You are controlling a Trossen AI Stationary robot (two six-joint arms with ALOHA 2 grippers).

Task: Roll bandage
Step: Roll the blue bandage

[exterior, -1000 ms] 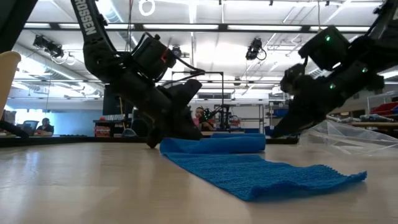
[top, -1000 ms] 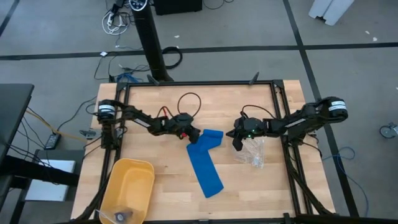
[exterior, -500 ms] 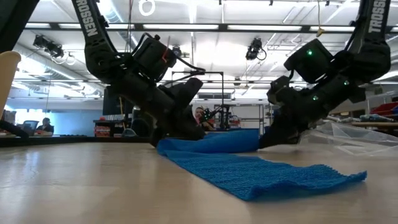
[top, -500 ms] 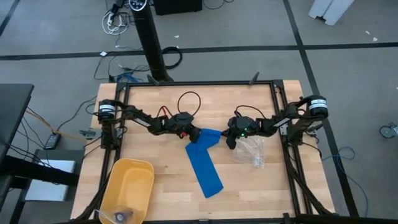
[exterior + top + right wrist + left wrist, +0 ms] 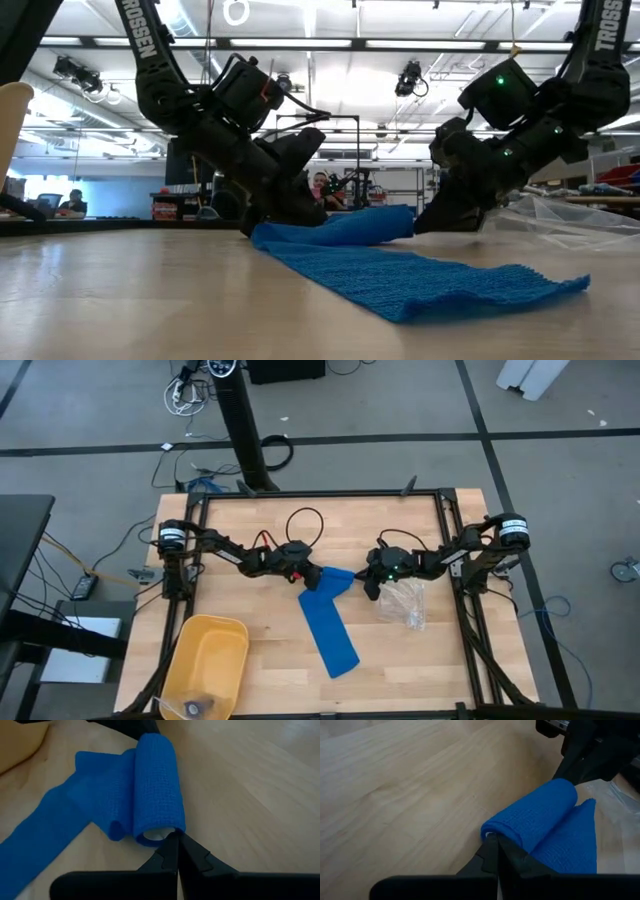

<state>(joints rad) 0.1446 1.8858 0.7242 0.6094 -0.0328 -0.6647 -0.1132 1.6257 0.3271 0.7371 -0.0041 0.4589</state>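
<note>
Bandage (image 5: pixel 328 615) lies near the middle of the worktop (image 5: pixel 250 550), a bright blue strip partly wound: the rolled end sits toward the far side of the centre, and the loose tail runs flat from it toward the near edge. We see the roll as a short tube lying on its side, with one more fold of fabric tucked against it in the right wrist view.

Our left gripper (image 5: pixel 311 576) sits at one end of the roll, jaws closed; in the left wrist view the tips appear to pinch the fabric edge of the roll. Our right gripper (image 5: pixel 371 582) meets the opposite end, jaws also shut, with the tips touching the open mouth of the tube, though we cannot tell whether they hold fabric or only press against it. We judge that the two arms flank the roll so it stays straight and tight while being turned along the tail.

Most of the strip is still unrolled, so the task looks early. The risk is the roll skewing or loosening if one end slips.

A clear plastic bag (image 5: pixel 405 605) lies just beside the right gripper, and a yellow bin (image 5: pixel 205 660) sits at the near left corner, well apart.
</note>
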